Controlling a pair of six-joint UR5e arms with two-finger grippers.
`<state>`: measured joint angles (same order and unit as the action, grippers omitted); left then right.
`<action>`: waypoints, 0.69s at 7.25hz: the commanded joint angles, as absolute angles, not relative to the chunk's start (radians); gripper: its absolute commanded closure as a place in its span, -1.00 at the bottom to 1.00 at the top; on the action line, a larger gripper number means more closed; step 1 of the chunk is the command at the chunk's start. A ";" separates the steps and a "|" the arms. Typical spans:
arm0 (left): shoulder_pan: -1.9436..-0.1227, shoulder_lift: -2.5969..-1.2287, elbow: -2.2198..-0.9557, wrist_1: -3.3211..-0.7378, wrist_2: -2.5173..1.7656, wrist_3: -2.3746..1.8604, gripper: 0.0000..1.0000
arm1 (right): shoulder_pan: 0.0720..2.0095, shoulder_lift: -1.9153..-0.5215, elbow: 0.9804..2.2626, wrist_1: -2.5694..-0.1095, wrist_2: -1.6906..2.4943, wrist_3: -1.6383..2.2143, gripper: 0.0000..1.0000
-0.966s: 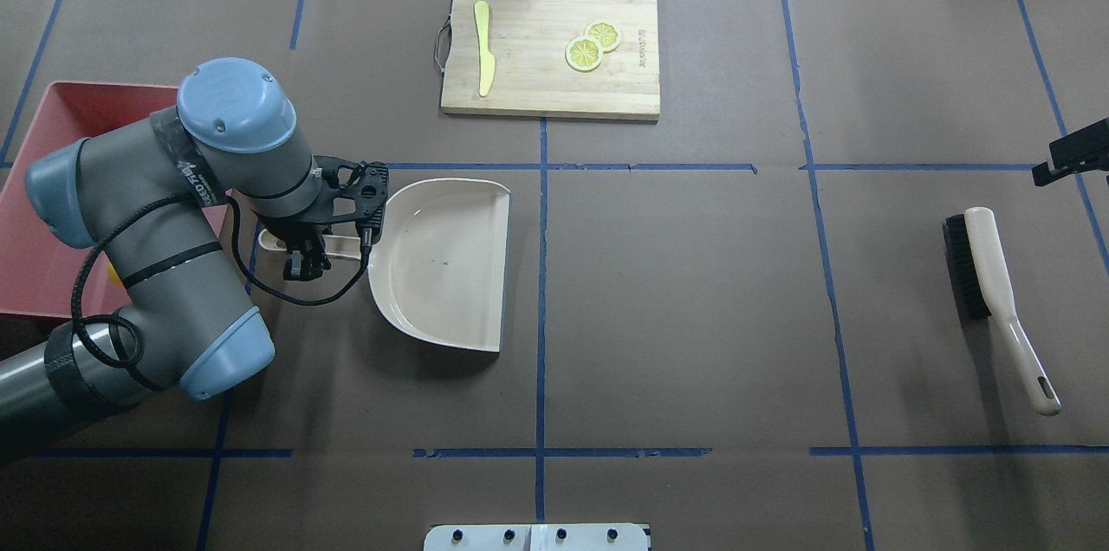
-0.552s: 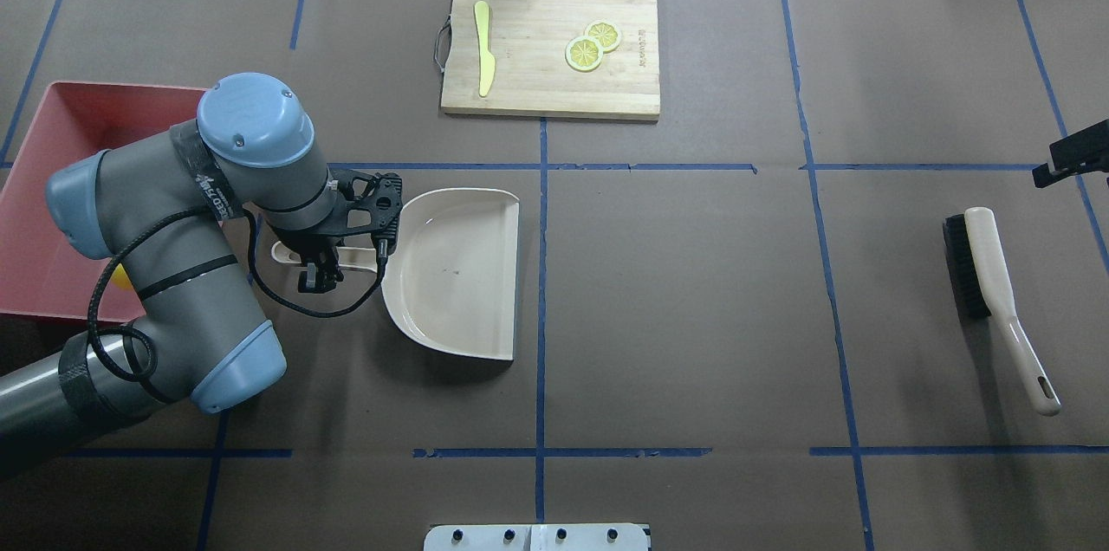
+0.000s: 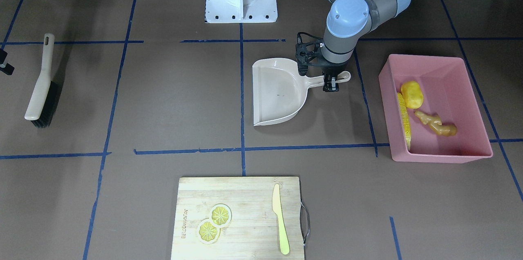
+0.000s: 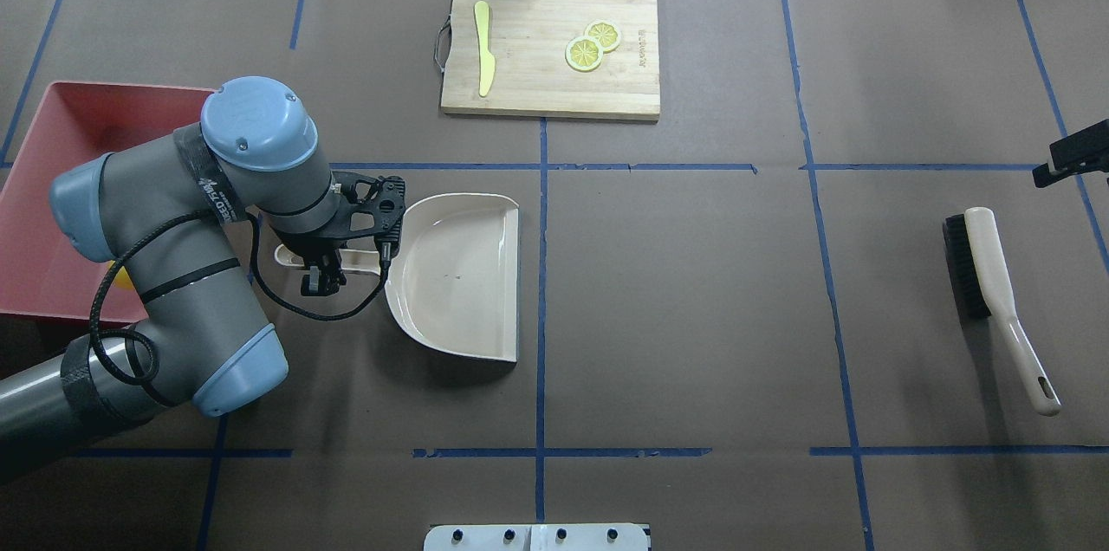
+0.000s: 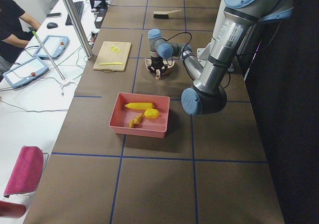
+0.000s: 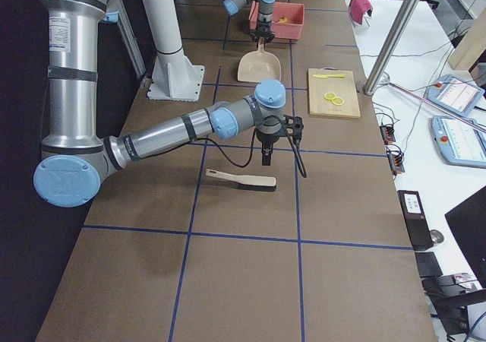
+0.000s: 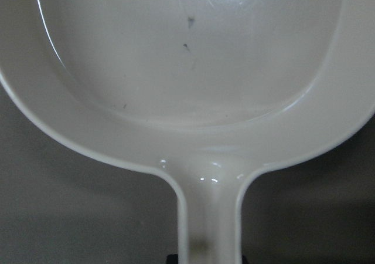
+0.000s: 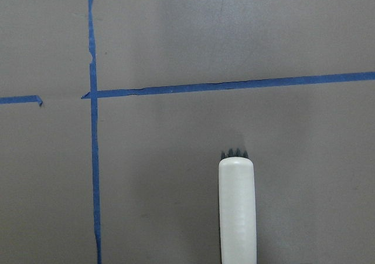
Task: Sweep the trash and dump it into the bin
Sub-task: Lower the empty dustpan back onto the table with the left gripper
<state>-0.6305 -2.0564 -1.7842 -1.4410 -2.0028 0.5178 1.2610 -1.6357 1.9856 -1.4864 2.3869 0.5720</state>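
Three toy foods lie inside the large rectangular pink plastic tub (image 3: 441, 155), at the right of the front-facing view. A yellow corn cob (image 3: 403, 119) runs along its left wall. A rounded yellow lump (image 3: 412, 94) sits by the cob's upper end, and a knobbly tan ginger root (image 3: 437, 124) lies just below the lump.

In the overhead view the tub is at the left edge, mostly covered by the left arm's elbow. Right of it, well apart from the toys, the left gripper (image 4: 318, 263) has its fingers clenched on the handle of the beige plastic long-handled dustpan (image 4: 459, 274). The pan's mouth faces the frame's centre, and a few dark specks mark its floor.

The brown paper-covered table (image 4: 693, 317) is crossed by blue tape lines. In the left side view a white bench with tablets runs down the left, with a person in black (image 5: 12, 22) at the upper left.

At the overhead view's top centre, a bamboo cutting board (image 4: 537, 92) carries a pale yellow-green toy knife (image 4: 483, 57) and two lemon slices (image 4: 593, 47). At the right lies a beige-handled brush with black bristles (image 4: 996, 300). The right gripper (image 6: 265, 159) hangs well above the brush. No view shows its fingers clearly, so I cannot tell whether they are spread or closed.
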 commanded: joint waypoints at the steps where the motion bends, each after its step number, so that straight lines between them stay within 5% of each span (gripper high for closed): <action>1: -0.629 -2.056 -1.786 -1.442 -2.003 0.517 -0.40 | 1.261 -1.634 1.985 -1.486 2.387 0.572 -1.00; 2: -0.629 -2.056 -1.799 -1.442 -2.002 0.518 -0.82 | 1.261 -1.634 1.985 -1.486 2.387 0.572 -1.00; 3: -0.632 -2.051 -1.804 -1.436 -1.999 0.511 -1.00 | 1.261 -1.634 1.986 -1.486 2.387 0.572 -1.00; 5: -0.646 -2.043 -1.810 -1.431 -1.965 0.506 -1.00 | 1.261 -1.632 1.990 -1.485 2.387 0.574 -1.00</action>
<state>-0.6397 -2.0469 -1.8057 -1.4354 -1.9789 0.5119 1.2609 -1.6327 1.9877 -1.4855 2.3875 0.5732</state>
